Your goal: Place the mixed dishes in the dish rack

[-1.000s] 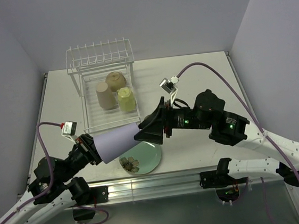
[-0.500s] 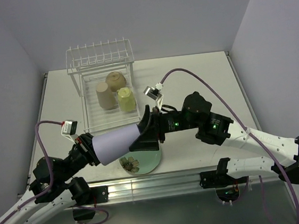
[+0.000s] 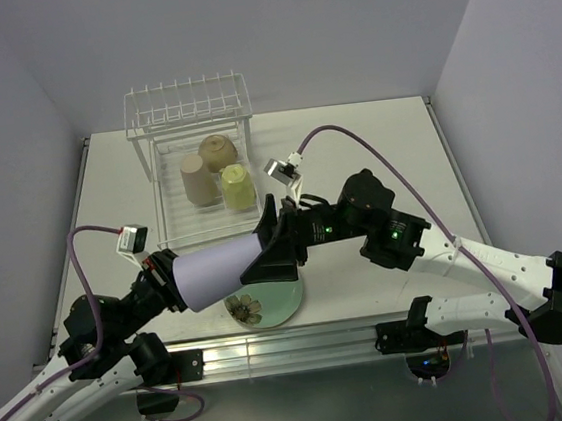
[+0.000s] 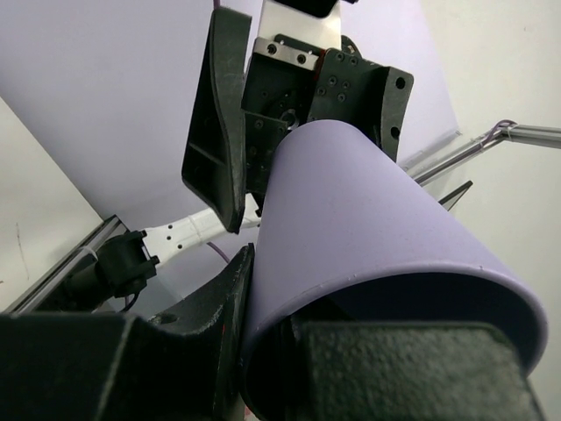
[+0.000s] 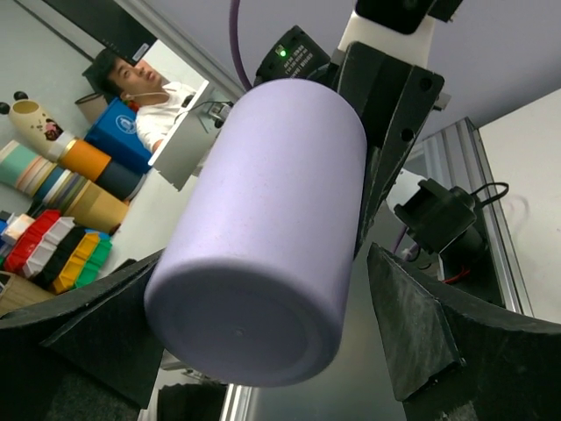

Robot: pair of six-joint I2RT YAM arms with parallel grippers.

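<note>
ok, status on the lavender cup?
Left tool shut on lavender cup, rim end. Right tool open, jaws straddling its base, not gripping. Cup midair over mint-green plate; nothing between it and dish rack.

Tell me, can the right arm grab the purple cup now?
Probably yes. The right tool is open, one finger on each side of the purple cup near its closed end. The left tool holds the rim end.

Dish rack [image 3: 158, 198]: on the table [image 3: 385, 149], prong row at its far end.
Inside rack: bowl [image 3: 218, 153] rearmost; cup [image 3: 196, 181] and mug [image 3: 238, 187] side by side before it.
Large cup [image 3: 222, 269]: raised, lying sideways, just before the rack's near end.
Plate [image 3: 270, 297]: on the table before the rack, partly under the large cup.
</note>
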